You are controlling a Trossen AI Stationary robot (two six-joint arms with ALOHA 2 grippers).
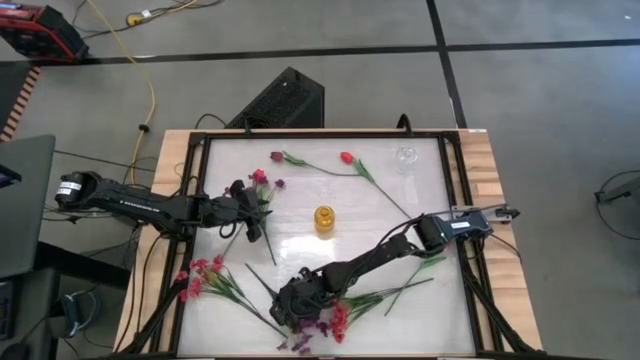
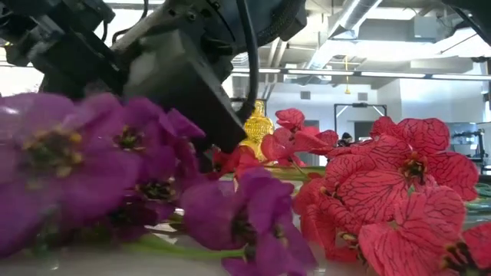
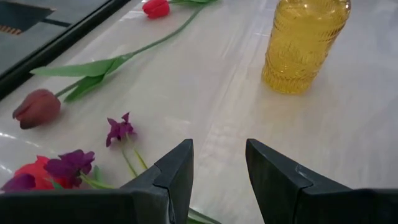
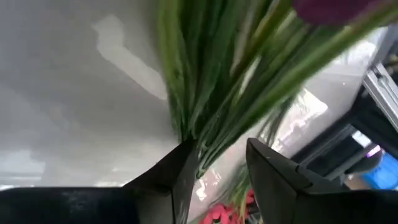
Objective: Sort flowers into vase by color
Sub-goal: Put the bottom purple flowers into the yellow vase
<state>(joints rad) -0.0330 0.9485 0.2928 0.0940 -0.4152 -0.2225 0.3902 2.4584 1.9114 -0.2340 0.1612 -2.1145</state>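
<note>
My right gripper [image 1: 288,305] is low near the table's near edge, open, at a sprig with purple [image 2: 92,161] and red-pink blooms [image 2: 399,176]. The sprig's bundle of green stems [image 4: 211,118] runs into the gap between the fingers. My left gripper [image 1: 252,222] hangs open over the table left of the yellow vase [image 1: 324,218], touching nothing. Small purple blooms [image 3: 119,129] lie beside it. A red tulip [image 1: 346,157] and a dark tulip [image 1: 277,156] lie toward the far edge. Another red-pink sprig [image 1: 200,275] lies near the left edge. My right gripper [image 4: 219,162] has the green stems [image 4: 200,152] between its open fingers, close against the inner side of one finger [image 4: 180,174]. I cannot tell whether that finger touches them. The other finger stands apart from the stems.
A clear glass vase [image 1: 405,157] stands near the far right corner. Long green stems [image 1: 405,290] lie under the right arm. The table has a dark raised frame [image 1: 455,200] around it. Bare tabletop shows between the yellow vase and the right edge.
</note>
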